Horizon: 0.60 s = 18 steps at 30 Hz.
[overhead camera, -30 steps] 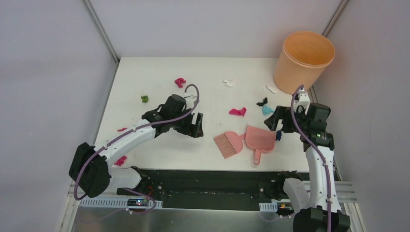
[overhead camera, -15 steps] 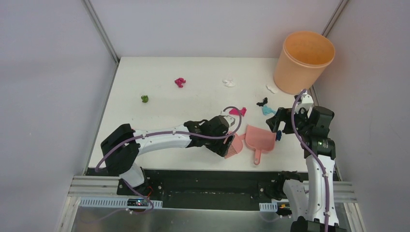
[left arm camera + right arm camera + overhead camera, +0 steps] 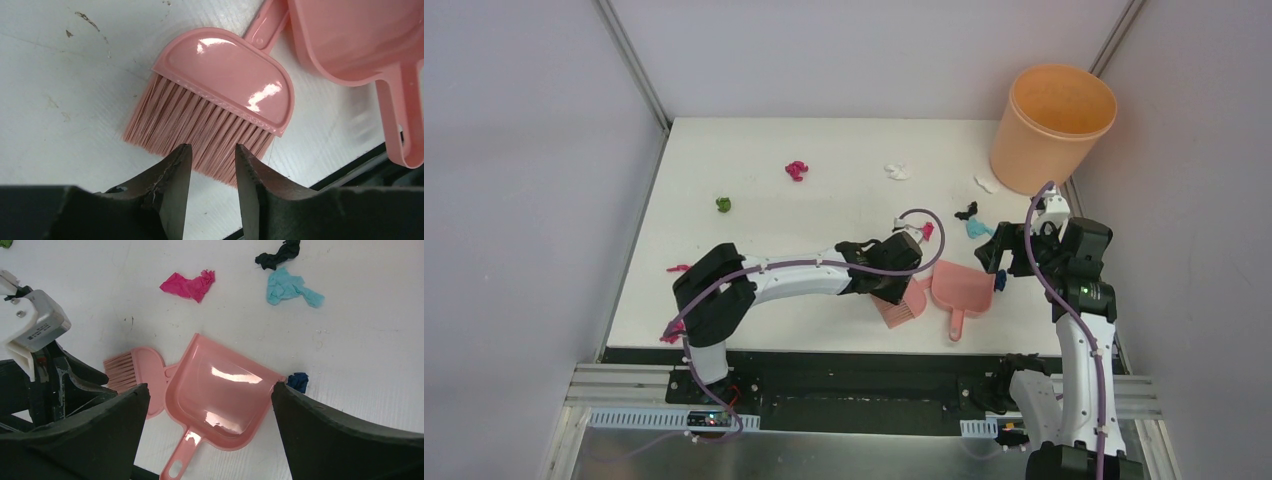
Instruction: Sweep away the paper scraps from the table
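Paper scraps lie on the white table (image 3: 754, 150): magenta (image 3: 796, 170), green (image 3: 723, 204), white (image 3: 897, 171), black (image 3: 967, 211), teal (image 3: 977, 229), dark blue (image 3: 1001, 282). My left gripper (image 3: 892, 288) is open just above the bristles of the pink hand brush (image 3: 906, 303); in the left wrist view the gripper (image 3: 212, 155) straddles the bristle tips of the brush (image 3: 225, 95) without holding it. My right gripper (image 3: 994, 262) is wide open and empty, over the pink dustpan (image 3: 959, 288); the right wrist view shows the gripper (image 3: 210, 387) above the pan (image 3: 225, 395).
An orange bucket (image 3: 1052, 125) stands at the back right corner. The right wrist view shows magenta (image 3: 189, 285), teal (image 3: 290, 287), black (image 3: 277, 255) and dark blue (image 3: 298, 381) scraps round the dustpan. More magenta bits (image 3: 677, 268) lie at the table's left edge.
My left arm has swung right from the table's middle left and reached out low to the brush. My right gripper has barely moved. Brush and dustpan have stayed put.
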Motion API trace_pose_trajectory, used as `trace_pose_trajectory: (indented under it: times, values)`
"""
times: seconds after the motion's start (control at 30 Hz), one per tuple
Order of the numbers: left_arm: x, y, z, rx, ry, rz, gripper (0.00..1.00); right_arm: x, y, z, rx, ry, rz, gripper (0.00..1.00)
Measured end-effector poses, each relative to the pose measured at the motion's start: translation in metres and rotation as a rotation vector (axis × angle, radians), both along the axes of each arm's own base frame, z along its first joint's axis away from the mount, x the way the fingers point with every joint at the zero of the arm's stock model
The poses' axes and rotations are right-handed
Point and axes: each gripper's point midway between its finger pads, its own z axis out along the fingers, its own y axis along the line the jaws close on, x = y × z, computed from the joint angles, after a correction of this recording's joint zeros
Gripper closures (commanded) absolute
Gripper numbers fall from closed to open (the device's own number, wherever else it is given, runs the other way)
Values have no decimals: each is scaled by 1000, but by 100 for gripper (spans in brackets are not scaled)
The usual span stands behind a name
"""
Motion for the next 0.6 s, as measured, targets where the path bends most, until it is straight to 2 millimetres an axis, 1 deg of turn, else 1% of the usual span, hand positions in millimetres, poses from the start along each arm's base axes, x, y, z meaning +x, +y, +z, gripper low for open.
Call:
trace_pose_trajectory:
  times: [0.17,0.23,0.33,0.37,0.43,0.5,0.53,0.6]
  values:
    - [-6,3,-18,52,36,-38,60,0,0,0,-2,-1,4,4]
    - [-9,5,-27,75,52,-54,63,0,0,0,-2,-1,4,4]
    - [-12,8,-38,102,68,-63,70,0,0,0,-3,-2,5,4]
    - [-12,8,-40,108,70,-66,75,0,0,0,-4,-3,5,4]
    - [-11,8,-40,110,68,-72,88,-1,0,0,-3,-4,7,4]
    - [-11,8,-40,113,64,-82,98,-1,1,-1,-3,-4,8,4]
    - [-11,8,-40,116,62,-87,100,-2,1,-1,-3,-5,8,4]
    - [-11,9,-40,122,58,-97,100,-2,1,-2,-3,-4,8,4]
